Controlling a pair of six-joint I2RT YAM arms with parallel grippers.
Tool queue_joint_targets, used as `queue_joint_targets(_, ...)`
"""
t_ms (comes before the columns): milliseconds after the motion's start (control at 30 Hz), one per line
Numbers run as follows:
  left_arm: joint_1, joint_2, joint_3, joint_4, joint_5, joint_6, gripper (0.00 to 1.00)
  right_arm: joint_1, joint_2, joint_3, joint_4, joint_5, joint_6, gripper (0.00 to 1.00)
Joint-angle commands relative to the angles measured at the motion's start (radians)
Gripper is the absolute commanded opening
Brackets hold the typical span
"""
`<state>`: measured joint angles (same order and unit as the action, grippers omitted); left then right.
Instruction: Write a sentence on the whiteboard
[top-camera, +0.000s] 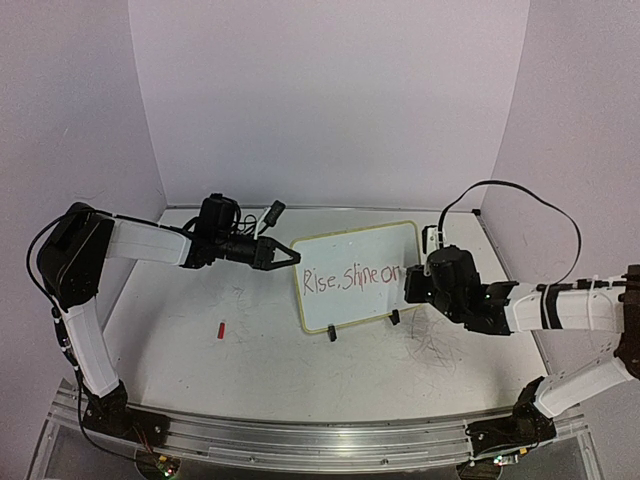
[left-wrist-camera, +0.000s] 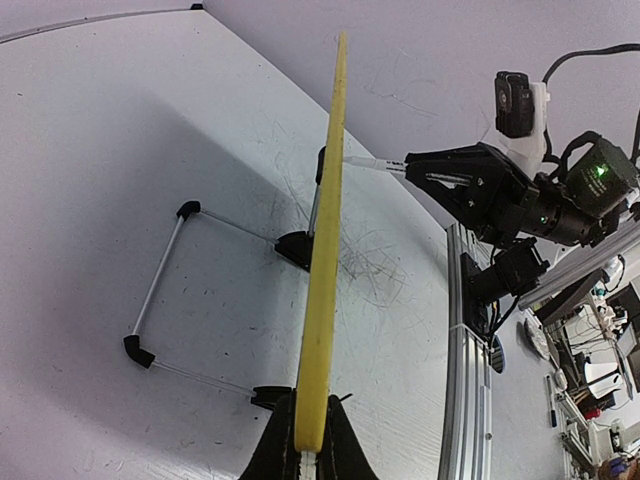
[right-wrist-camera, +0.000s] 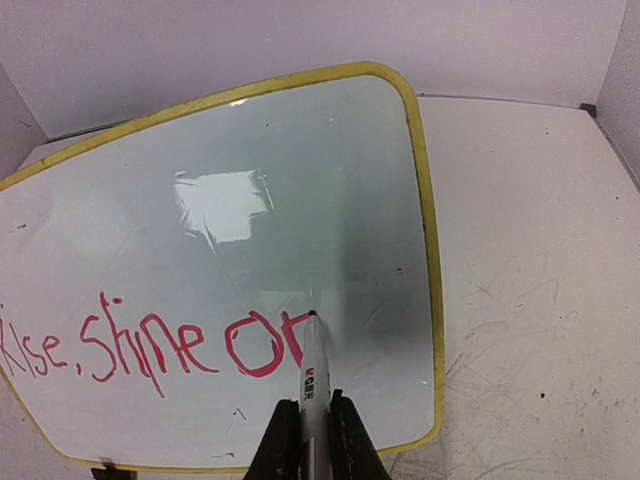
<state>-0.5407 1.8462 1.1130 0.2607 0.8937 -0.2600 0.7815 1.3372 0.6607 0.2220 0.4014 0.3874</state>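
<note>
The whiteboard (top-camera: 360, 262) stands tilted on black feet at the table's middle, with a yellow rim. Red words on it read "Rise, Shine on" (top-camera: 352, 277); they also show in the right wrist view (right-wrist-camera: 150, 345). My left gripper (top-camera: 290, 255) is shut on the board's left edge; the left wrist view shows the yellow rim (left-wrist-camera: 322, 290) edge-on between its fingers (left-wrist-camera: 345, 450). My right gripper (right-wrist-camera: 312, 425) is shut on a white marker (right-wrist-camera: 313, 370), its tip touching the board at the last red letter. The right gripper also shows in the top view (top-camera: 410, 283).
A small red cap (top-camera: 221, 328) lies on the tabletop left of the board. Dark scribbles (top-camera: 435, 345) mark the tabletop at the right. The board's wire stand (left-wrist-camera: 165, 275) reaches out behind it. A metal rail (top-camera: 300, 440) runs along the near edge.
</note>
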Motion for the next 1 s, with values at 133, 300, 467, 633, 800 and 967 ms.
queue_joint_targets(133,-0.019,-0.015,0.031,-0.06,-0.033,0.034,0.0,-0.004,-0.035,-0.045,-0.029,-0.019,0.042,0.0)
queue_joint_targets(300,-0.02,-0.013,0.031,-0.061,-0.034,0.034,0.0,-0.004,-0.035,-0.056,-0.032,-0.038,0.052,0.0)
queue_joint_targets(467,-0.02,-0.016,0.033,-0.066,-0.043,0.039,0.0,-0.004,-0.101,-0.027,-0.054,-0.045,0.037,0.0)
queue_joint_targets(633,-0.019,-0.029,0.054,-0.108,-0.074,0.067,0.11,-0.004,-0.253,0.01,-0.097,-0.024,-0.003,0.0)
queue_joint_targets(800,-0.019,-0.087,0.041,-0.115,-0.117,0.084,0.4,-0.004,-0.332,-0.021,-0.106,0.002,-0.052,0.0)
queue_joint_targets(967,-0.019,-0.163,0.048,-0.147,-0.174,0.088,0.61,-0.004,-0.396,-0.037,-0.137,-0.004,-0.06,0.0)
